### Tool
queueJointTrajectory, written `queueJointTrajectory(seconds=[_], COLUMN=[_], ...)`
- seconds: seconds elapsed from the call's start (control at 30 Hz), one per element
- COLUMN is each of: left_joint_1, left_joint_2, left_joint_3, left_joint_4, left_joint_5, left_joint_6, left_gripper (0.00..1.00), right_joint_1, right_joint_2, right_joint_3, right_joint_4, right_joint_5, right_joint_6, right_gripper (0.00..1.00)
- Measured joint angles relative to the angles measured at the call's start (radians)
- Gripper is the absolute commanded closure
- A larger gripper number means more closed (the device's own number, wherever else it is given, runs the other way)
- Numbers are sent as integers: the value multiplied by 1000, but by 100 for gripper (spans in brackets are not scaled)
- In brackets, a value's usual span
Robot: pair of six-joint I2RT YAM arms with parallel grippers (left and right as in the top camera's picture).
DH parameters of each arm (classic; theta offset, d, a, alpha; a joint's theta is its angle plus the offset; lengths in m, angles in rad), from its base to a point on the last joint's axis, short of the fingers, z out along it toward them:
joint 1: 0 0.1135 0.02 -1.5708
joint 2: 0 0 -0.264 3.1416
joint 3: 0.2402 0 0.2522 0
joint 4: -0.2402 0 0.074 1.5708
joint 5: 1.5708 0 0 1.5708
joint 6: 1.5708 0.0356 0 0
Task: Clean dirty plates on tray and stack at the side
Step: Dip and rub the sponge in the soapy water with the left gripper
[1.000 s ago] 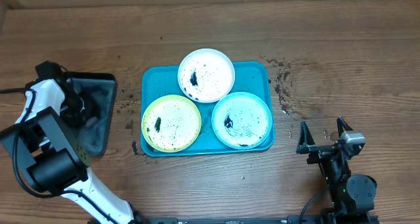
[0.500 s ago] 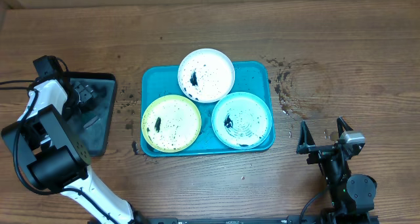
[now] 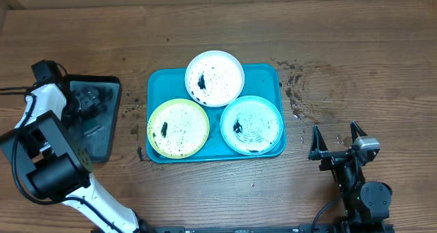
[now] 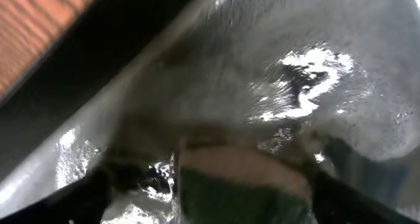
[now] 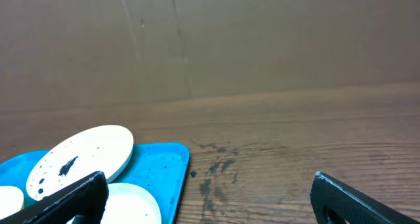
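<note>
Nearest, the right tool (image 3: pixel 334 129) is hovering wide open above the bench (image 3: pixel 382 55). The left tool (image 4: pixel 213 196) is straddling a green-and-tan pad (image 4: pixel 243 181) in the black tray (image 3: pixel 102 147), wide open and pinching nothing; the yellow-green plate (image 3: pixel 178 127), mint plate (image 3: pixel 251 124) and white plate (image 3: pixel 214 78) are lying on the turquoise tray (image 3: pixel 265 74).

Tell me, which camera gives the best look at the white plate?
The overhead view: the white plate shows whole, round, with all its black specks. The right wrist view catches it low and slanted, partly covered. The left wrist view misses it entirely.
</note>
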Motion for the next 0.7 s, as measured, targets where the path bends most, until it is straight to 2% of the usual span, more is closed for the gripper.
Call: queueJointTrajectory(seconds=[0.03,0.1,0.27,0.37,0.43,0.6,0.63,0.67,0.7], left_joint_1=[1,-1,-4,-4,-4,-4,-4,-4,-4], left_joint_2=[0,-2,-5,-6,-6,-7,-7,-7,-7], left_joint_3=[3,7,8,8,8,8,8,8,8], left_joint_4=[-19,-71,-167,-196,-202,-199,-196,-194,-190], left_joint_5=[8,31,73,83,91,96,97,97,97], left_joint_6=[-2,-5,-9,-5,-3,-3,-3,-3,0], left_gripper=[0,15,75,94,96,94,76,32,0], right_joint_1=[0,0,0,0,0,0,0,0,0], right_joint_2=[0,0,0,0,0,0,0,0,0], right_joint_3=[0,0,0,0,0,0,0,0,0], right_joint_4=[0,0,0,0,0,1,1,0,0], right_joint_5=[0,0,0,0,0,0,0,0,0], right_joint_6=[0,0,0,0,0,0,0,0,0], right_gripper=[0,0,0,0,0,0,0,0,0])
